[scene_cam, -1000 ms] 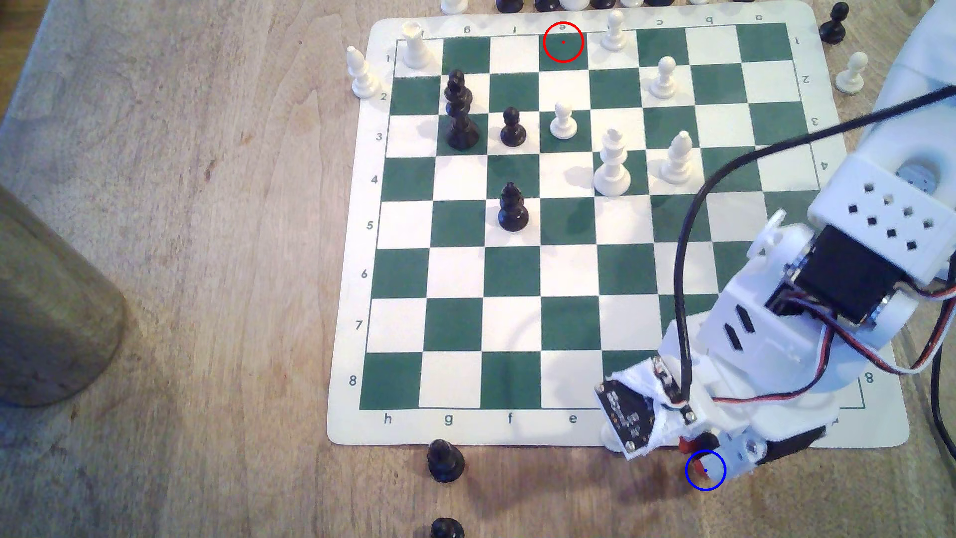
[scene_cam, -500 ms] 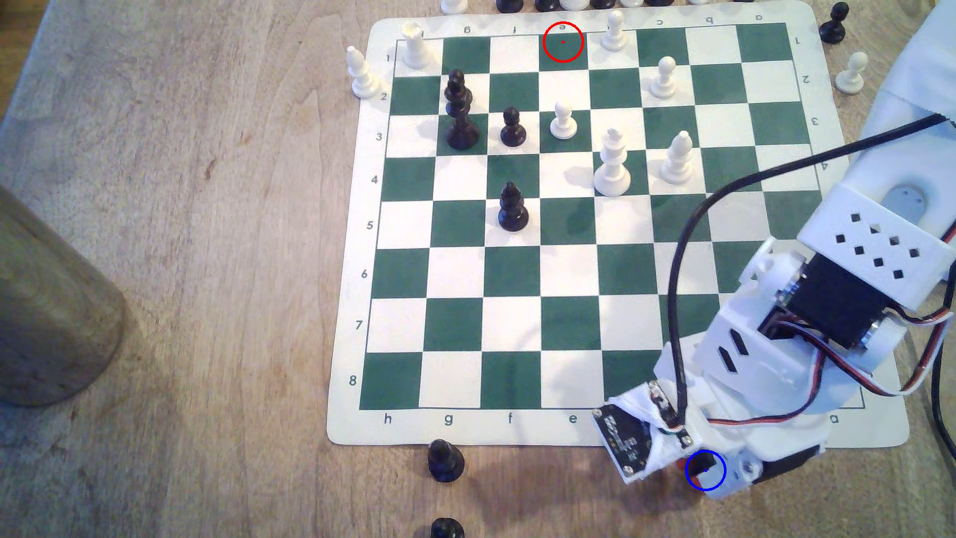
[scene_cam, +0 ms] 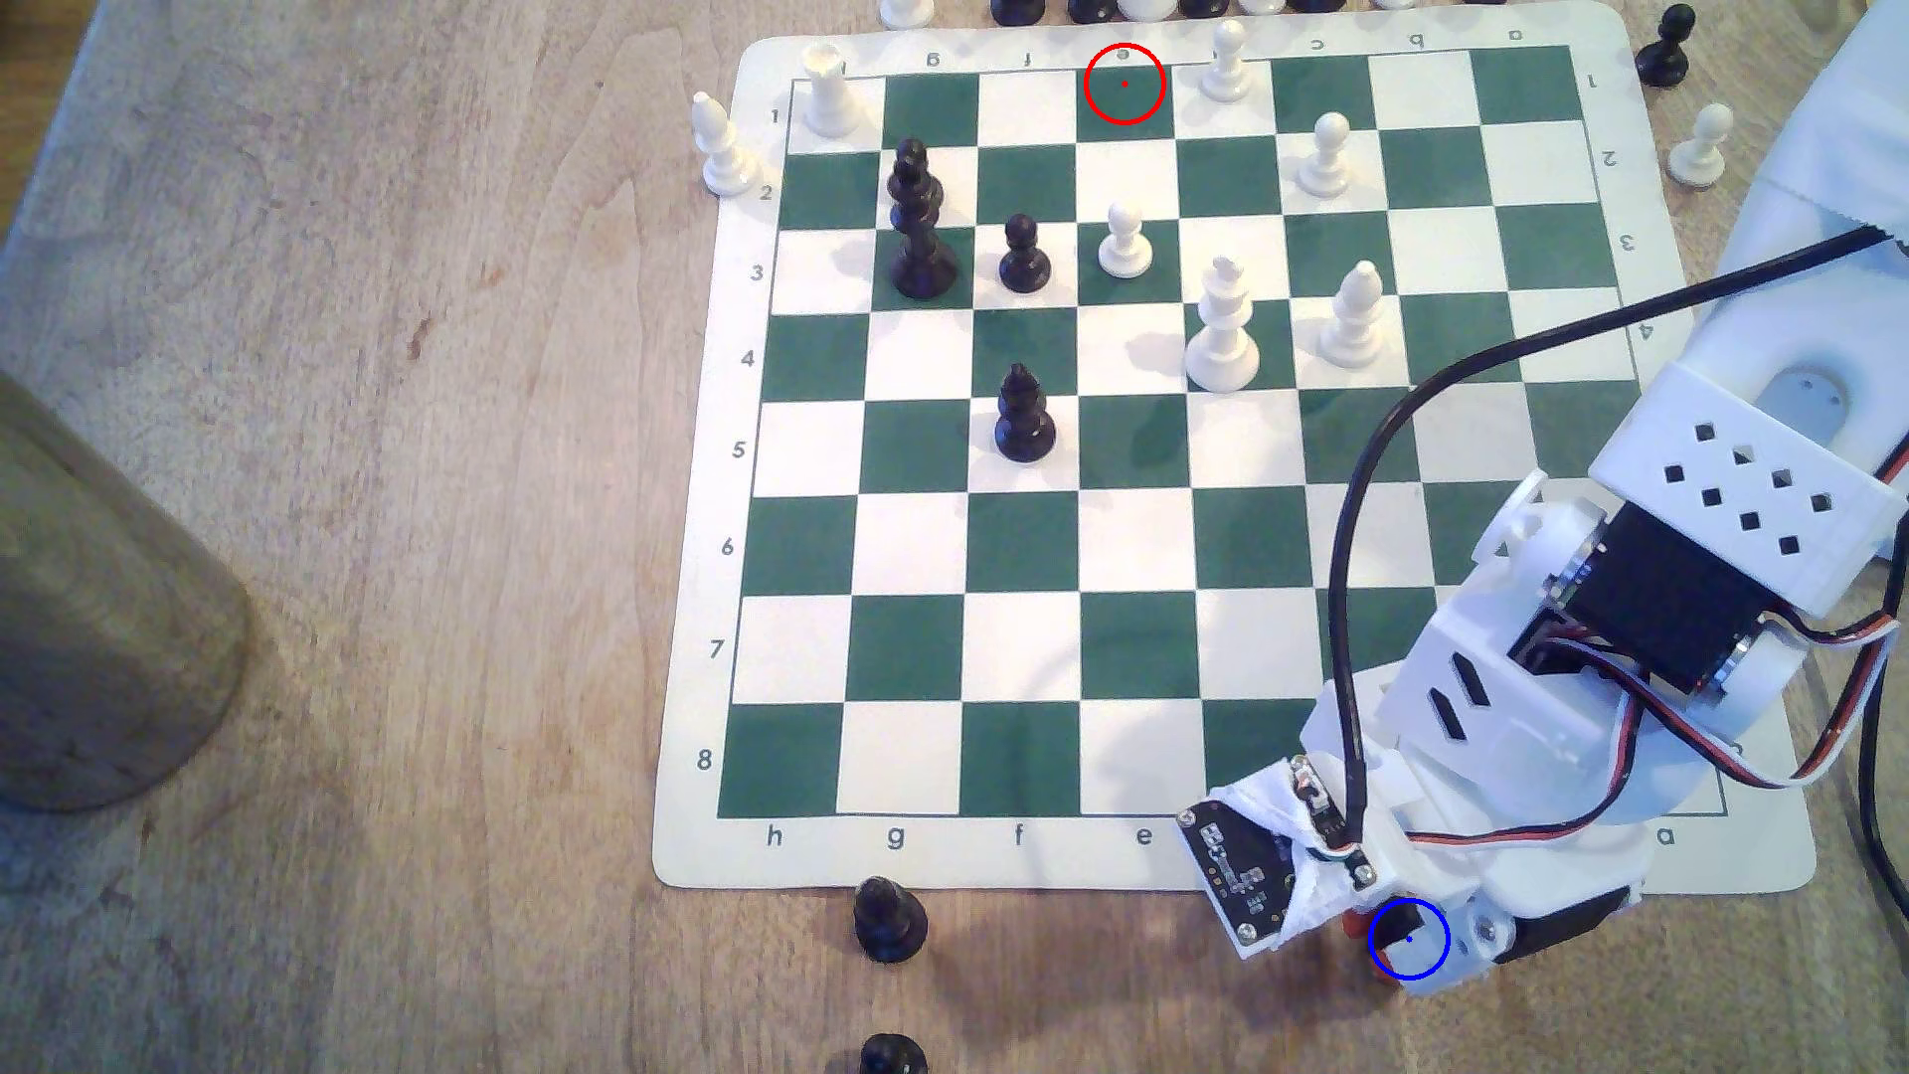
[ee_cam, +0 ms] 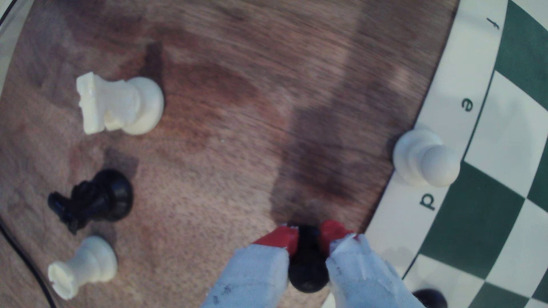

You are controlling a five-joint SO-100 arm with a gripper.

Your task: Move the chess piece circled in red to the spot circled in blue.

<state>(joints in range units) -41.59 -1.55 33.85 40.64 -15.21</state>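
The small black pawn (ee_cam: 308, 266) sits between the red-tipped fingers (ee_cam: 281, 240) of my gripper (ee_cam: 308, 237), which is shut on it. In the exterior view the gripper (scene_cam: 1395, 935) is over bare wood just off the board's near edge. The pawn (scene_cam: 1397, 922) shows as a dark patch inside the blue ring (scene_cam: 1409, 939). Whether its base touches the wood I cannot tell. The red ring (scene_cam: 1125, 84) lies on a bare green square at the board's far edge.
Off the board lie a white knight (ee_cam: 118, 105), a black knight (ee_cam: 95, 198) and a white rook (ee_cam: 83, 266). A white pawn (ee_cam: 427, 158) stands on the mat's border by the gripper. Two black pieces (scene_cam: 890, 919) stand off the near edge. A wooden cylinder (scene_cam: 103, 620) stands at the exterior view's left.
The gripper carried the pawn only a little way outward and down at the blue ring. In the last half second it has barely moved.
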